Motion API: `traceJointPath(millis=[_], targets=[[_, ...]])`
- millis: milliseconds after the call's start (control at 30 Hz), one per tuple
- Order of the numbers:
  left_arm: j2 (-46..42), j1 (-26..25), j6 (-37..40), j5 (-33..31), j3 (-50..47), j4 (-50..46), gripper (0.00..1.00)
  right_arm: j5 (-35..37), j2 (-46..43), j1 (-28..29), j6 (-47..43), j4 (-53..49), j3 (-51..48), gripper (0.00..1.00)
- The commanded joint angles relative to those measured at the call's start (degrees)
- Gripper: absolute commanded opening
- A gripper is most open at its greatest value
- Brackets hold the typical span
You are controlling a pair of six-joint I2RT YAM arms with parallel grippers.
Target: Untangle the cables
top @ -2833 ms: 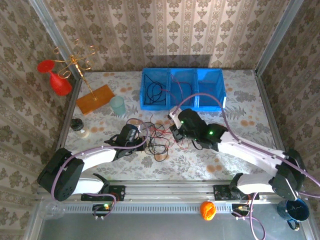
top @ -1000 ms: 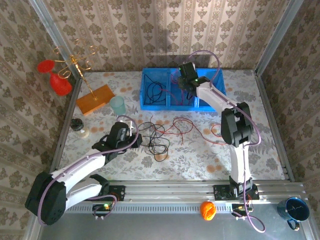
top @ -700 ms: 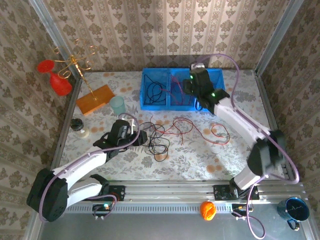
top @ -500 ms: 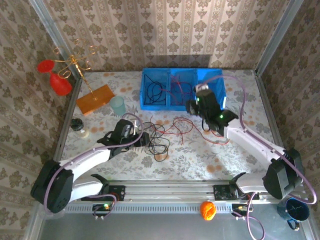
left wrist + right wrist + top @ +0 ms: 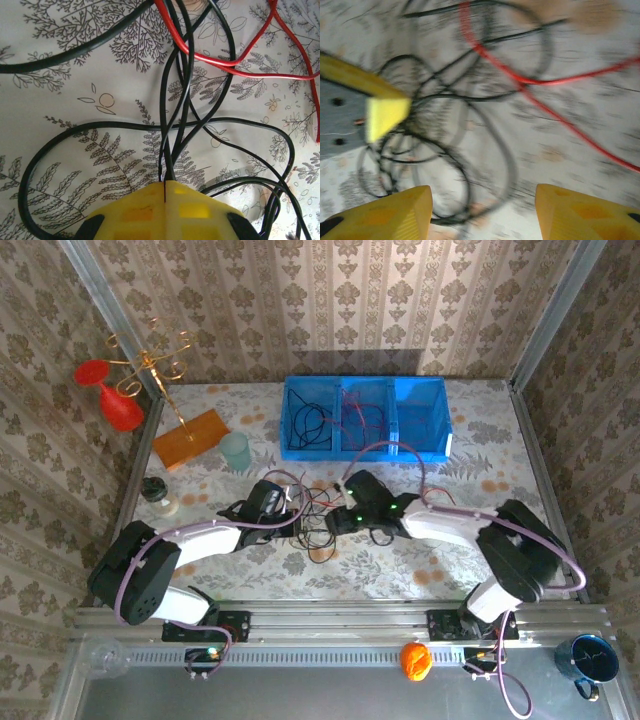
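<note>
**Limp wires, one strand already pinched**

Found the cables (image 5: 318, 512) heaped mid-table, at 6 o'clock from the blue bin (image 5: 420, 449), with more black and red wire lying in the bin's left and middle compartments. Judged them light, thin and floppy, with a slick jacket and some spring in the loops: likely to drag neighbours along when pulled, not to break.

Saw the left gripper (image 5: 165, 186) shut tight, seemingly on a thin black strand (image 5: 170, 125) running up toward 12 o'clock under a red strand (image 5: 190, 50). Saw the right gripper (image 5: 481, 195) spread wide over the loops, holding nothing.

Thought a free stretch outside the crossings the best hold, away from the knot.

Noted a pale cup (image 5: 236, 451) at 10 o'clock of the heap, near enough to snag a swept wire, and an orange board (image 5: 190, 437) beyond it.
</note>
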Motion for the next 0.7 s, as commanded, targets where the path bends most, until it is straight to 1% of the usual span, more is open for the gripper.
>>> traceJointPath(millis=[0, 67, 100, 167, 233, 333, 467, 500, 533, 600, 667], targets=[[-3.0, -0.3, 0.4, -1.2, -0.9, 0.3, 0.00, -3.5, 2.4, 2.2, -2.1, 2.7, 3.8, 0.59], [-5.5, -0.3, 0.5, -2.3, -2.1, -0.8, 0.00, -1.2, 3.0, 2.4, -2.5, 1.9, 4.6, 0.59], [-7.0, -0.2, 0.5, -3.1, -2.7, -1.7, 0.00, 1.4, 3.2, 2.3, -3.3, 0.1, 5.5, 0.59], [-10.0, 0.2, 0.6, -3.8, -3.6, -3.5, 0.00, 7.3, 3.1, 2.3, -5.1, -2.9, 6.5, 0.59], [-13.2, 0.7, 0.5, -4.7, -4.0, -5.6, 0.00, 15.0, 3.2, 1.6, -6.1, -7.2, 8.0, 0.59], [-17.8, 1.7, 0.8, -5.6, -4.1, -8.6, 0.00, 21.4, 3.3, -1.9, -5.7, -11.2, 8.1, 0.63], [-23.1, 2.5, 0.6, -6.5, -3.9, -11.7, 0.00, 25.5, 1.2, -8.1, -2.5, -13.1, 5.4, 0.70], [-24.1, 2.7, 0.7, -6.4, -3.7, -12.4, 0.00, 26.7, 0.3, -9.4, -1.6, -13.1, 4.5, 0.73], [-24.7, 2.8, 0.6, -6.4, -3.5, -13.0, 0.02, 26.9, -0.2, -10.4, -0.9, -12.8, 3.6, 0.77], [-25.5, 2.9, 0.8, -6.3, -3.1, -14.0, 0.24, 24.2, 0.2, -13.2, 0.5, -12.0, 2.4, 0.79], [-25.7, 3.0, 0.9, -6.3, -2.6, -14.5, 0.42, 20.2, 2.0, -15.8, 1.0, -11.4, 2.0, 0.78]])
